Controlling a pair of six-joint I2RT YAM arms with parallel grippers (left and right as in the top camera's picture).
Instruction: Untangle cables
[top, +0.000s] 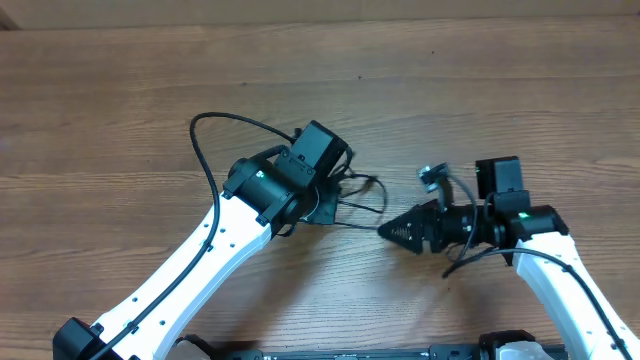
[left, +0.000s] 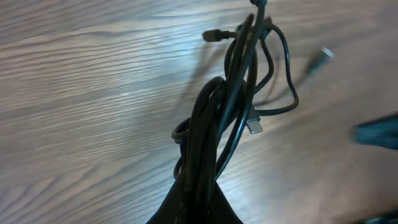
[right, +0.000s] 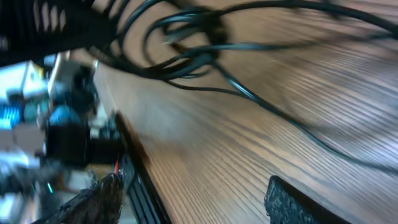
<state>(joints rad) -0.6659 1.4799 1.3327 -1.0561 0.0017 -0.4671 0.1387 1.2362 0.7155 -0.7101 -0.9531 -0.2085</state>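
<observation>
While the wooden table lies under both, the left arm reaches in from the lower left and the right arm from the lower right, their tips near each other at mid-table. Left gripper: jaws pressed together on the cables, pinching the bunch at one end. Right gripper: jaws spread, nothing between them, aimed left at the bunch, just beside it, not touching as far as I can tell. Step in hand, my read: left anchors, right lines up for a strand, and separation is not yet done. Next move calls for closing on one single cord, not the knot, then pulling away from the left grip. Bunch's long axis runs straight out from the left fingers; overhead it points right, toward the right gripper. Loops bulge off to one side. Silvery plug hangs off the bunch, and a dark plug sticks out sideways at the far end.
</observation>
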